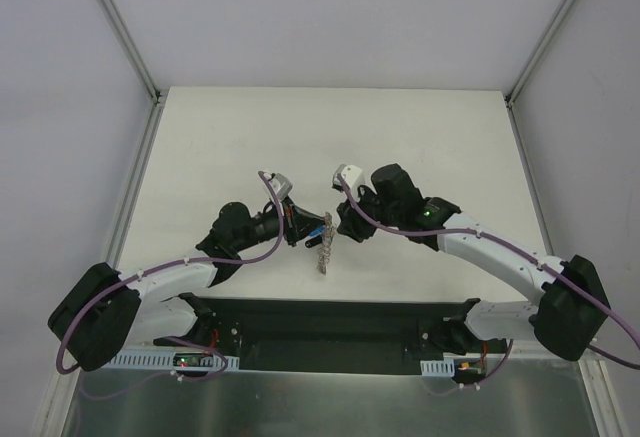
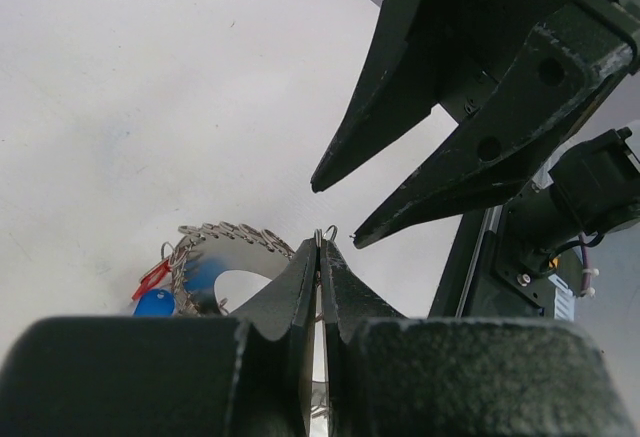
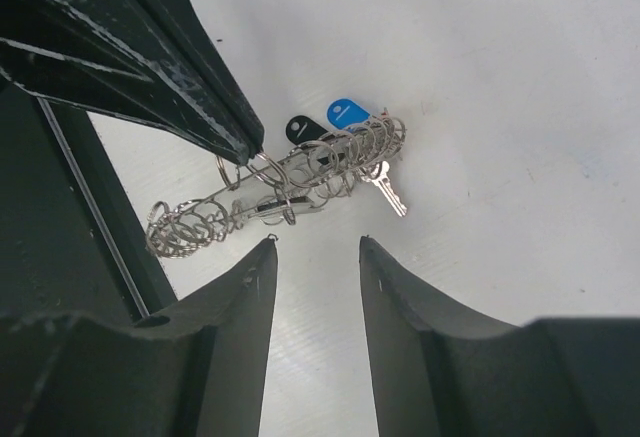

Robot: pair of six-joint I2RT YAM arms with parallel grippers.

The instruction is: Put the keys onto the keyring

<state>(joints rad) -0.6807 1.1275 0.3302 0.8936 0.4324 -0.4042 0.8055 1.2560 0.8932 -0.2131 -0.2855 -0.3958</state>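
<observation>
The two arms meet near the middle of the white worktop (image 1: 200, 137). The right gripper (image 3: 315, 247) hangs released, jaws spread, just beside the keyring (image 3: 270, 192). The left gripper (image 2: 321, 242) is clenched on one wiry silver loop (image 3: 265, 170) at the keyring's rim, and the ring stands on edge. A blue tag (image 3: 345, 113) and one small black key (image 3: 300, 129) sit at the ring's end away from the pinch.
</observation>
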